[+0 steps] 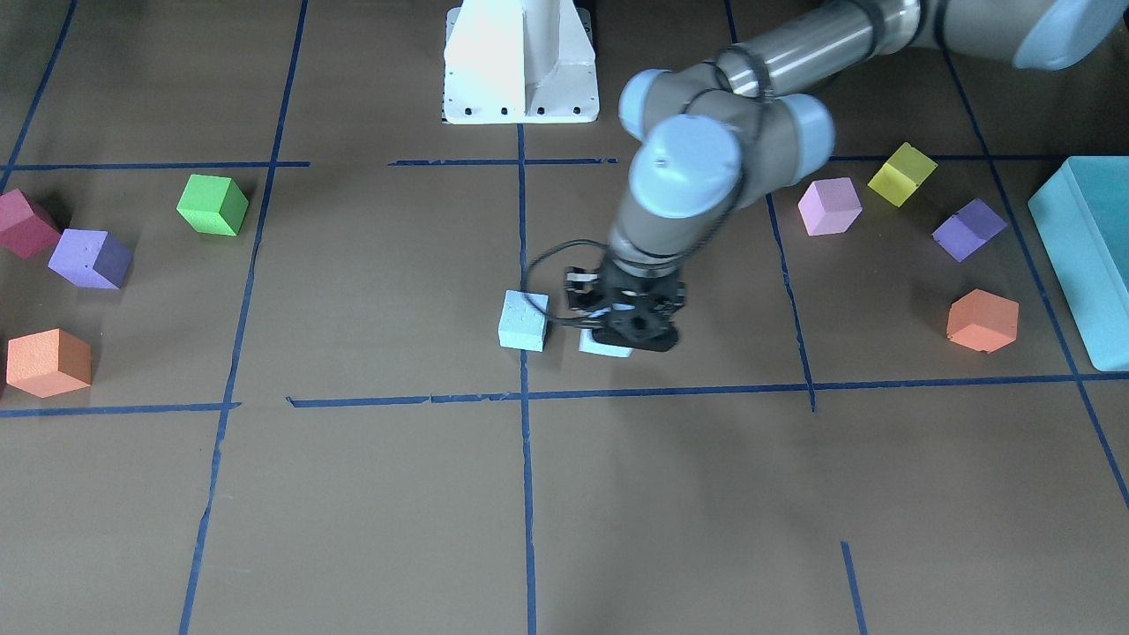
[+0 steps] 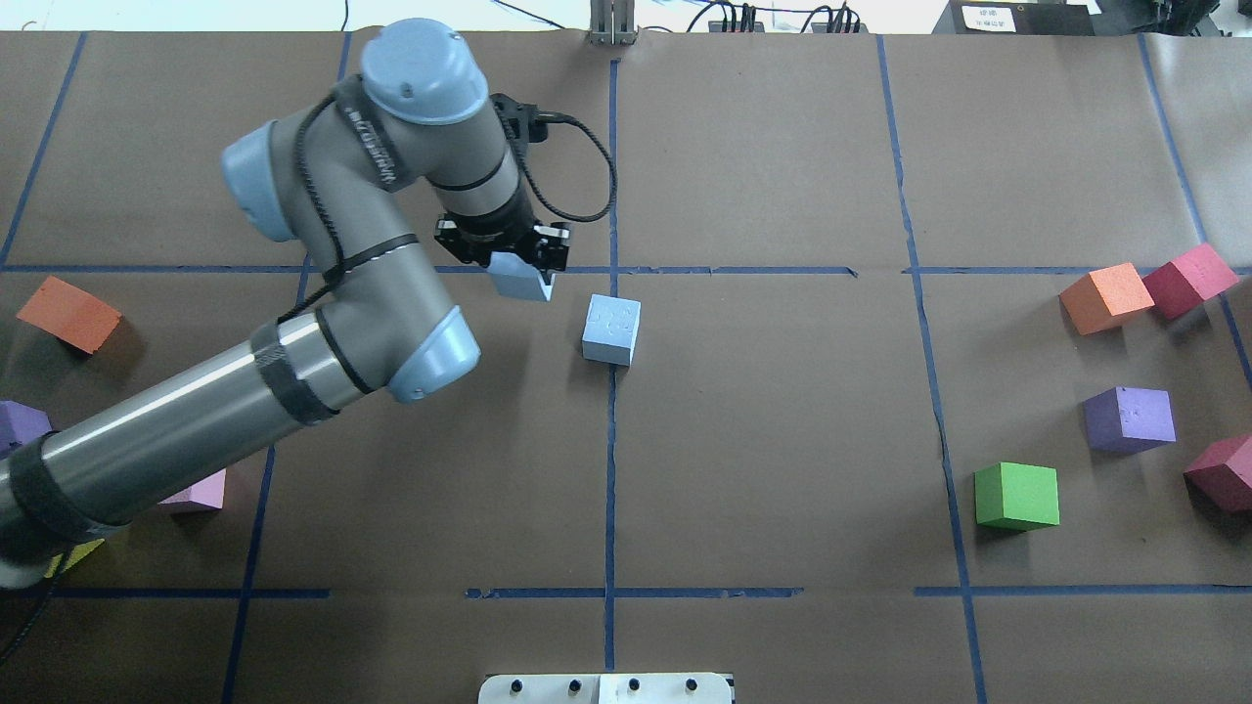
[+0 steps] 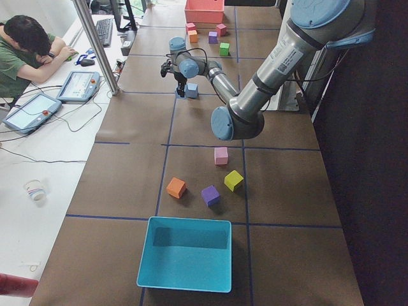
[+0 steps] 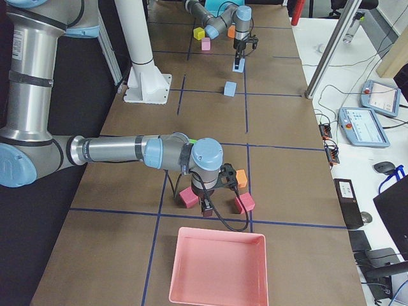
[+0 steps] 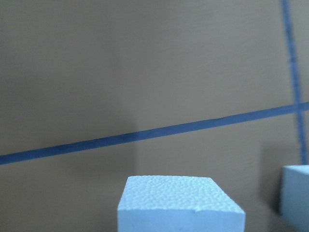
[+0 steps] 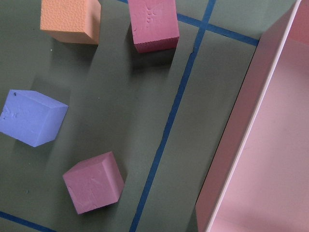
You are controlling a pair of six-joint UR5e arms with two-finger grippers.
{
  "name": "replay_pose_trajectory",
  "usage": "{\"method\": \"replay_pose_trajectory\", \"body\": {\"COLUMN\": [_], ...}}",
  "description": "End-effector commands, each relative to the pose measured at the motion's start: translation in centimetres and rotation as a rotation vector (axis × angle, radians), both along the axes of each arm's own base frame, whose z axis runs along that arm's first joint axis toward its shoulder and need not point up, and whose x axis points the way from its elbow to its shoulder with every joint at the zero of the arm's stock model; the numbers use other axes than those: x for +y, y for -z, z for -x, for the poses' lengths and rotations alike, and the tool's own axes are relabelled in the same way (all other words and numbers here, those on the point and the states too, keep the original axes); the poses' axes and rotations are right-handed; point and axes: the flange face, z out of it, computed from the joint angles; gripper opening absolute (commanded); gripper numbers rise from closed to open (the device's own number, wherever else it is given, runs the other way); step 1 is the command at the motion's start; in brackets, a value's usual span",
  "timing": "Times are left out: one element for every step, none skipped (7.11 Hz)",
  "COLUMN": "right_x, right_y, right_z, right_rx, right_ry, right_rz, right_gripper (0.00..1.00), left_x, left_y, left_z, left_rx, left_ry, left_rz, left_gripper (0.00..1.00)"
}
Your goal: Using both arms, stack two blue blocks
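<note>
- Blue blocks first: the held blue block is pinched tight between the fingers of the left gripper. It sits just beside the loose blue block, and the two are not touching.
- The loose blue block rests on the brown paper, right on a blue tape line.
- You can't tell for sure how high the held blue block is. It is up off the paper.
- The right gripper is well apart from the loose blue block, down by the pink tray and the red blocks. You can't tell if its fingers are spread or pressed together.
- What could go wrong: if you slide across too low, the held blue block may bump the side of the loose blue block and push it away.
- The held blue block looks turned a bit next to the loose one. If you set it down that way, it may sit crooked and fall off.
- Foam is soft. If you let go while not flat on top, the block may tip.
- The black cable loops out from the wrist, toward the loose blue block. Watch it when you turn.
- Room to move: only brown paper shows right around the loose blue block. The green block and purple block are well apart from it.
</note>
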Motion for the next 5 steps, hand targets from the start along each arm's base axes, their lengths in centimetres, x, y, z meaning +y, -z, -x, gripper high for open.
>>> {"method": "replay_pose_trajectory", "body": {"right_x": [0.0, 0.0, 0.0, 0.0, 0.0], "right_y": [0.0, 0.0, 0.0, 0.0, 0.0], "right_z": [0.0, 0.0, 0.0, 0.0, 0.0], "right_rx": [0.000, -0.002, -0.002, -0.002, -0.003], "right_ry": [0.000, 0.000, 0.000, 0.000, 0.000], "right_rz": [0.000, 0.000, 0.000, 0.000, 0.000], "right_gripper": [1.00, 1.00, 1.00, 1.00, 1.00], "left_x": [1.8, 2.4, 3.3, 3.4, 3.4], "left_y": [4.2, 4.3, 4.0, 3.9, 3.7], "left_z": [-5.3, -5.7, -6.5, -6.7, -6.8], "left_rx": [-0.012, -0.009, -0.013, -0.015, -0.019], "left_ry": [0.007, -0.001, -0.016, -0.018, -0.018], "left_rz": [-0.007, -0.007, -0.005, -0.003, -0.002], "left_gripper": [0.28, 0.29, 0.29, 0.30, 0.32]}}
